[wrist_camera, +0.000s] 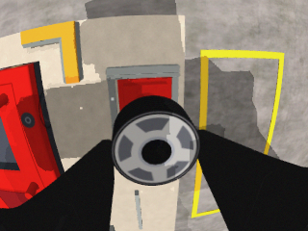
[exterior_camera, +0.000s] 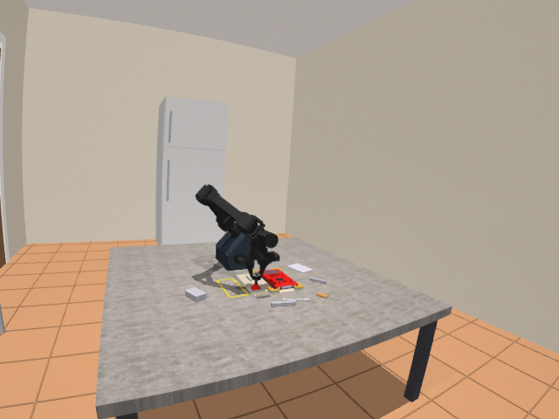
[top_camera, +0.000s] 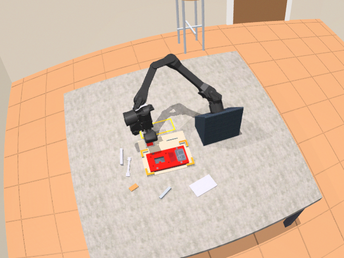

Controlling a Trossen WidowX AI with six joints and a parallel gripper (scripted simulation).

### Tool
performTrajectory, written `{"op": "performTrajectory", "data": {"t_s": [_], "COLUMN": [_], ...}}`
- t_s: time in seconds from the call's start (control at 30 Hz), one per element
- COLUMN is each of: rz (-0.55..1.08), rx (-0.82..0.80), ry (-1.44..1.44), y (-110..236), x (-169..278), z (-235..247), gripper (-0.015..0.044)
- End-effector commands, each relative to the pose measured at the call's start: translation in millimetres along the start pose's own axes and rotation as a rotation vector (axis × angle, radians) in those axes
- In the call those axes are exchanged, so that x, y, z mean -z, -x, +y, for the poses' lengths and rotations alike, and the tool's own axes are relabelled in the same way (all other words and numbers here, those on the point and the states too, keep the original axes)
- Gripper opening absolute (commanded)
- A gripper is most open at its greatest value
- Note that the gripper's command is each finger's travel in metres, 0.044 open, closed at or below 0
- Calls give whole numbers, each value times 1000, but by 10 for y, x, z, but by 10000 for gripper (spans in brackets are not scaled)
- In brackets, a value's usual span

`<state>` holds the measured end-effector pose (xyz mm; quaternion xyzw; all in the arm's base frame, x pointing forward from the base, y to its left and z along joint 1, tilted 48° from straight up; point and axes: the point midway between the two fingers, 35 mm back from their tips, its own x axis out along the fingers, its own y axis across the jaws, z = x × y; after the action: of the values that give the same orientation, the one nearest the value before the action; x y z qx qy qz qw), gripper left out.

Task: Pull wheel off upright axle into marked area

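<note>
Black fingers of the gripper [wrist_camera: 156,173] pinch the grey wheel [wrist_camera: 154,148] above a red pad [wrist_camera: 146,90], yellow outline [wrist_camera: 241,131] just beside.

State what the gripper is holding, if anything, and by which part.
The gripper is shut on the wheel, its two fingers pressing the black tyre on opposite sides of the rim.

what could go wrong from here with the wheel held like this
The wheel is pinched between the fingers only by its rim, so it may slip or tilt in transit. It hangs over the red block, not the yellow marked area; releasing early would miss. The area is narrow, so the wheel could land on its line.
</note>
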<state>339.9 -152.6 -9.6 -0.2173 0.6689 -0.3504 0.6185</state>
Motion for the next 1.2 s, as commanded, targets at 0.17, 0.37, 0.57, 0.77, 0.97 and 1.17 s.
{"op": "performTrajectory", "data": {"t_s": [0.17, 0.37, 0.57, 0.77, 0.97, 1.17], "rz": [-12, -13, -13, -14, -14, -8], "rx": [4, 4, 5, 3, 3, 6], "ry": [3, 3, 3, 3, 4, 12], "y": [85, 105, 125, 289, 488, 419], "x": [-11, -10, -9, -4, 46, 114], "z": [4, 4, 4, 8, 13, -142], "gripper": [0, 0, 0, 0, 0, 0]}}
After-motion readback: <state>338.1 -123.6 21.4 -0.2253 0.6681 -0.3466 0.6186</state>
